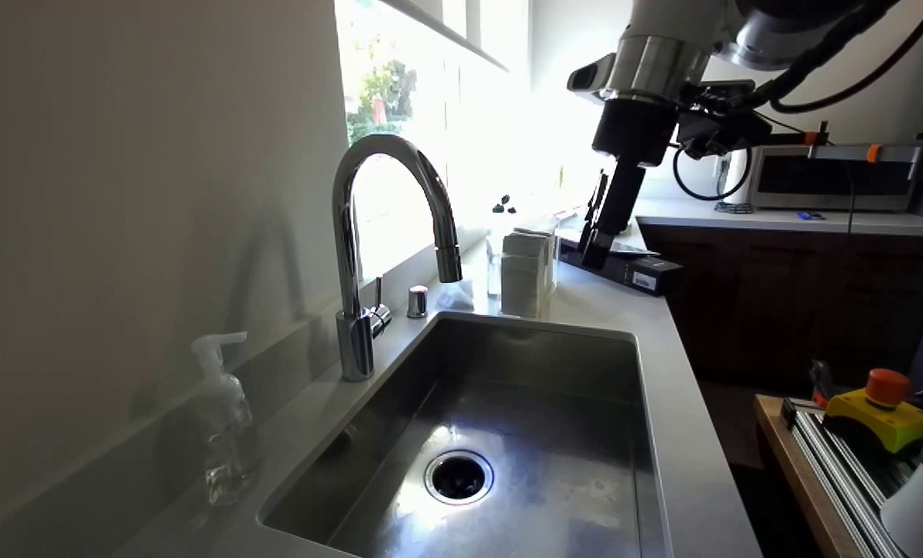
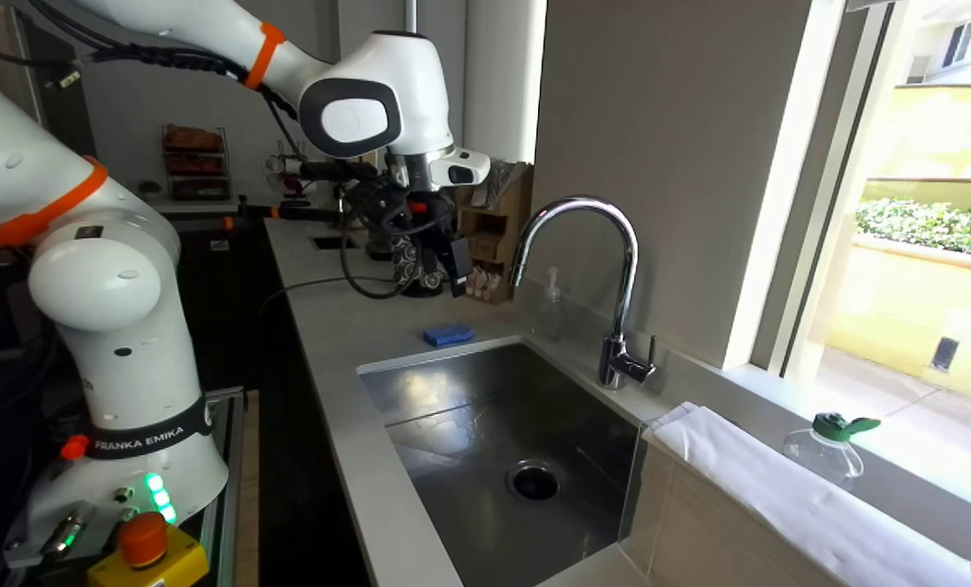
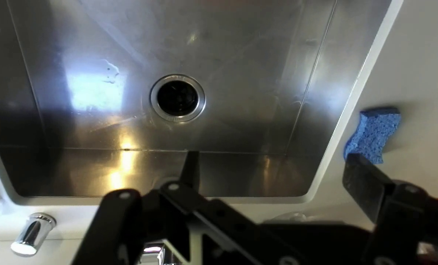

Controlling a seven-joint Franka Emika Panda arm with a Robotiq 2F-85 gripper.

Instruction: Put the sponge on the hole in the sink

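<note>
1. Well, my gripper (image 3: 274,155) is spread wide with nothing in its grasp, raised above the counter (image 3: 421,73), so the pick is where I could first go wrong
2. The sponge (image 3: 374,134) lies on that counter just beside the sink (image 3: 241,55); in the wrist view one fingertip (image 3: 362,180) overlaps its end, while in an exterior view the sponge (image 2: 448,335) sits well below, so misjudging the depth could make me mash it
3. A sideways nudge from that fingertip could also push it over the edge, and I'd be fishing it out of the sink
4. It looks soft, so I'd expect it to squash; pinching only a corner might let it slip on the way across
5. The faucet (image 1: 349,263) arches toward the sink, and a low, careless swing could knock it
6. At the hole (image 3: 177,98), letting go from too high could send it bouncing aside, leaving the hole partly bare
</note>
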